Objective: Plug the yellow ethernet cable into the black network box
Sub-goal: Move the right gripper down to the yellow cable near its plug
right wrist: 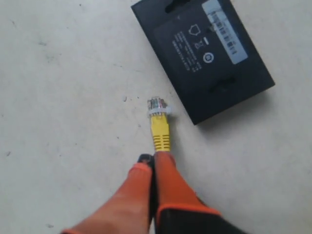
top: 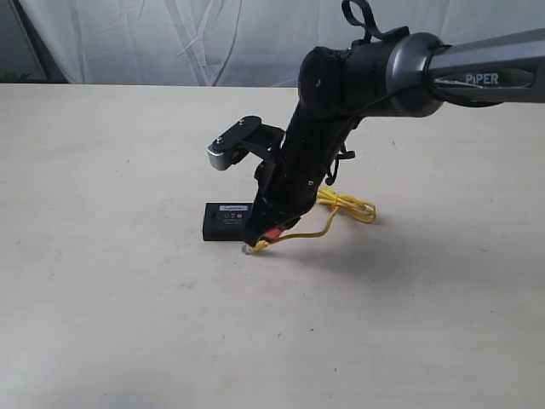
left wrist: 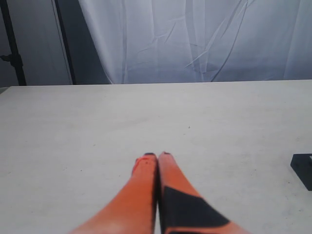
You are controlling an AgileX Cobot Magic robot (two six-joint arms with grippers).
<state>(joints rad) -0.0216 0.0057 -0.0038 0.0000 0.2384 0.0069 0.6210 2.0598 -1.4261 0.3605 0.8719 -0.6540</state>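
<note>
Tabletop (top: 102,298), exterior view. The right arm (top: 366,77) comes in from the far right and angles down to the middle of the table. The right gripper (top: 269,232) is low over the surface, its orange fingers shut on nothing above the yellow cable (top: 345,207) just behind its end. The cable's bundled loop lies right of the gripper, and a single strand runs from it to the fingers. The black box (top: 223,221) lies flat just left of the gripper, white label (top: 234,207) up. A white curtain (top: 170,43) hangs behind the far edge.

Left wrist view. The left gripper (left wrist: 157,157) is over bare table, orange fingers pressed together with nothing between them. One corner of the black box (left wrist: 303,169) shows at the frame edge, well apart from the fingers.

Right wrist view. The fingers (right wrist: 168,180) are shut on nothing just short of the cable's yellow boot, and the clear plug (right wrist: 157,106) sticks out past the tips. The plug sits just beside a long edge of the box (right wrist: 195,63), near one corner. A narrow gap separates them, so it is not inserted. Cannot tell whether the plug touches the table.
</note>
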